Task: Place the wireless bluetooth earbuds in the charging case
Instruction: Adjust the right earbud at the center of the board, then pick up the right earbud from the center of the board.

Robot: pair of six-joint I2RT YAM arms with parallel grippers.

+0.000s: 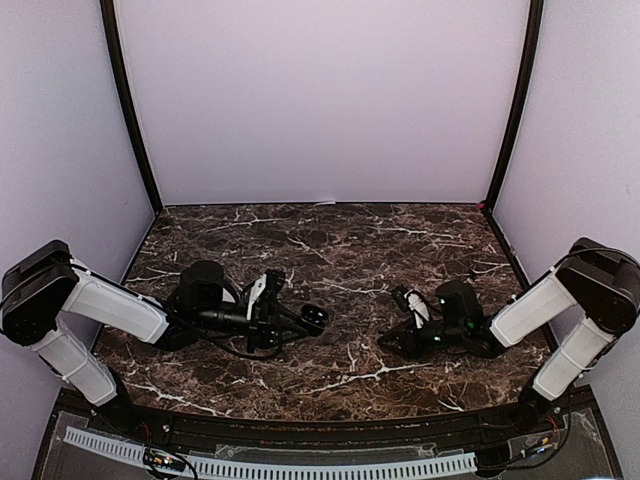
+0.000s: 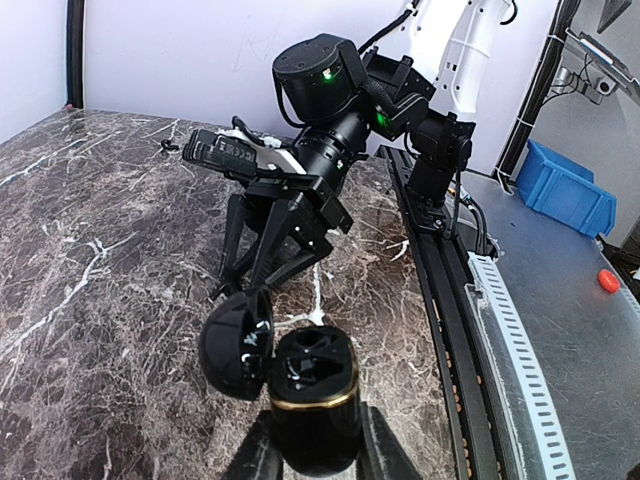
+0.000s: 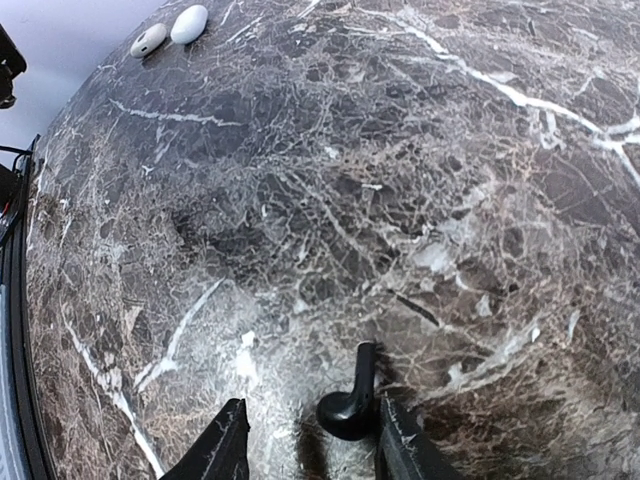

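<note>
The black earbud (image 3: 350,402) lies on the bench (image 3: 400,150) between the right pincer's (image 3: 312,415) parted fingers, nearer one; the left pincer (image 2: 320,445) clamps the open black charging case (image 2: 312,385).

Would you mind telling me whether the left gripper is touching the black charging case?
Touching. The left wrist view shows the left gripper clamping the open charging case between its jaws, no gap.

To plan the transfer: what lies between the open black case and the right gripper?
Nothing but bare marble: the top view shows it between the black case and the right gripper; the left wrist view agrees.
</note>
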